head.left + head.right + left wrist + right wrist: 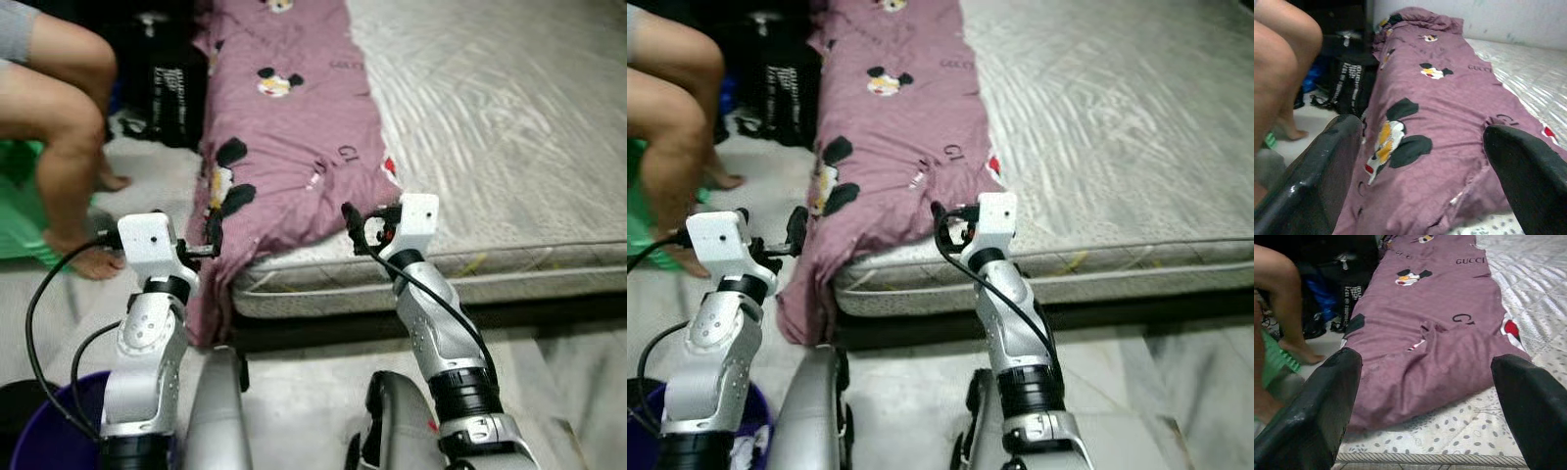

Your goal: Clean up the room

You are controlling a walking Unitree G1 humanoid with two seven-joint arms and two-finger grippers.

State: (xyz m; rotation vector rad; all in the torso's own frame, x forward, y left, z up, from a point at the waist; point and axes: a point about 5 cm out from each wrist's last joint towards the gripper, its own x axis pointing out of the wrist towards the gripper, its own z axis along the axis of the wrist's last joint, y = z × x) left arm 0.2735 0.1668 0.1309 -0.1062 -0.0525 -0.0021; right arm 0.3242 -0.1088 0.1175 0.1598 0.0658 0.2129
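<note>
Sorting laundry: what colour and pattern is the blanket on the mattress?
Mauve-purple blanket with cartoon mouse prints; clearest in left wrist view.

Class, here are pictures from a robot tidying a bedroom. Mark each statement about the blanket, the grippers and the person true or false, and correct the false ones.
1. The purple blanket lies along the mattress edge. True.
2. The left gripper is shut on the blanket. False: it is open, next to the hanging corner.
3. The right gripper is open. True.
4. The person lies on the mattress. False: the person's legs are beside it, feet on the floor.
</note>
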